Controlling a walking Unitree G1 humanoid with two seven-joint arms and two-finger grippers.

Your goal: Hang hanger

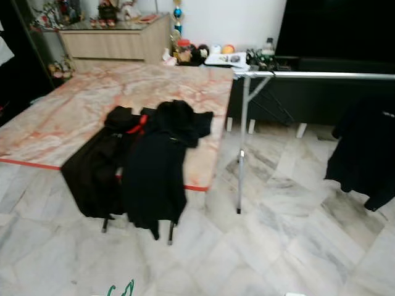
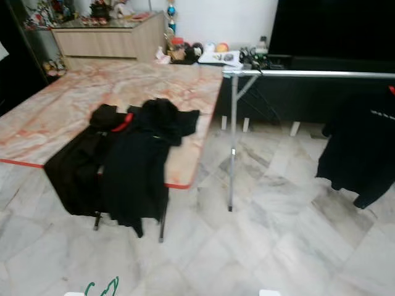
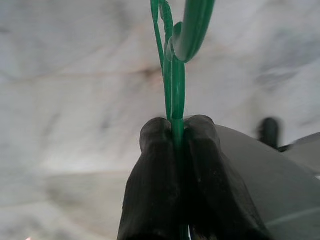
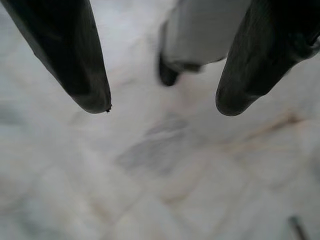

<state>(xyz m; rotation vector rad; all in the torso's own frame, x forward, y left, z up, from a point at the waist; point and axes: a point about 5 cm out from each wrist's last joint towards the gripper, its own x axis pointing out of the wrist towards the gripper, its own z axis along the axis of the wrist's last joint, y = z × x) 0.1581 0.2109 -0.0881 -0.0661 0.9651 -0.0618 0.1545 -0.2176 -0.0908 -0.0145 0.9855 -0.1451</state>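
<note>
Green hanger (image 3: pixel 176 85) pinched between left fingers (image 3: pixel 155 190) | right fingers (image 4: pixel 85 75) wide apart

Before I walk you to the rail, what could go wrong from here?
The left gripper pinches the green hanger by thin wire only, so it might twist or slip while walking. The table corner and the black clothes draped over it lie close to a straight path. A black garment already hangs on the rail, so aim for bare bar.
</note>
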